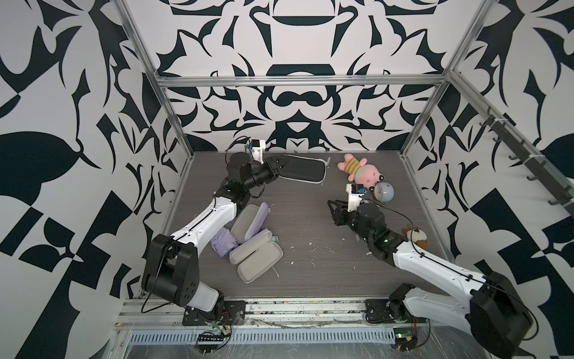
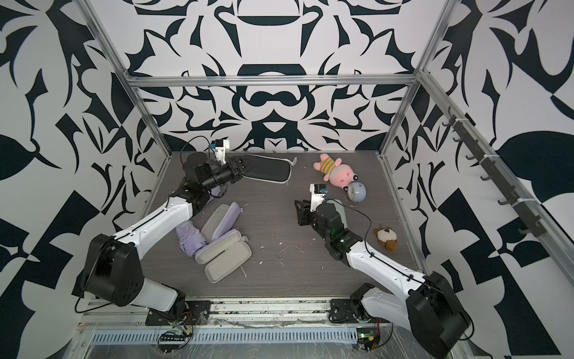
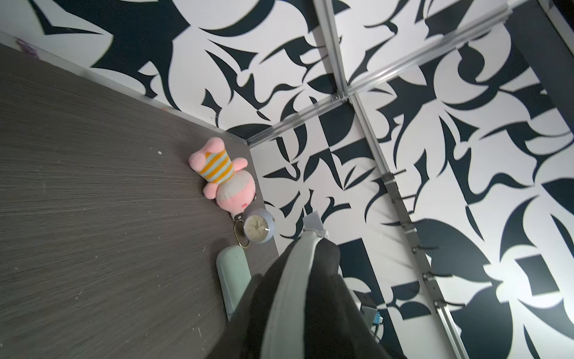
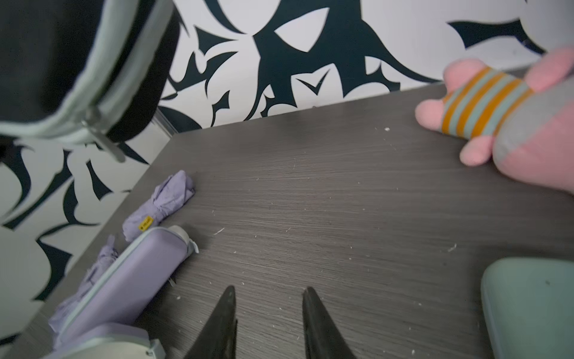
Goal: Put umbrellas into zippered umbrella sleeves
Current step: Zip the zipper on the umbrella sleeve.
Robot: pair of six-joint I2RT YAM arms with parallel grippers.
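My left gripper (image 1: 281, 166) is shut on one end of the black zippered sleeve (image 1: 302, 172), which it holds clear of the table near the back wall. In the left wrist view the black sleeve (image 3: 323, 295) with its grey zip edge hides the jaws. My right gripper (image 4: 269, 289) stands open over bare table, with nothing between its fingers. A mint green sleeve (image 2: 340, 211) lies partly under the right arm. Two lilac sleeves (image 1: 251, 223) (image 1: 257, 255) lie open at the left. Beside them lie a lilac umbrella (image 1: 223, 244) and another lilac umbrella (image 4: 158, 205).
A pink plush toy (image 1: 362, 171) and a round pale-blue clock (image 1: 383, 192) sit at the back right. A small brown plush (image 1: 414, 236) lies by the right edge. Aluminium frame posts and patterned walls close in the table on three sides.
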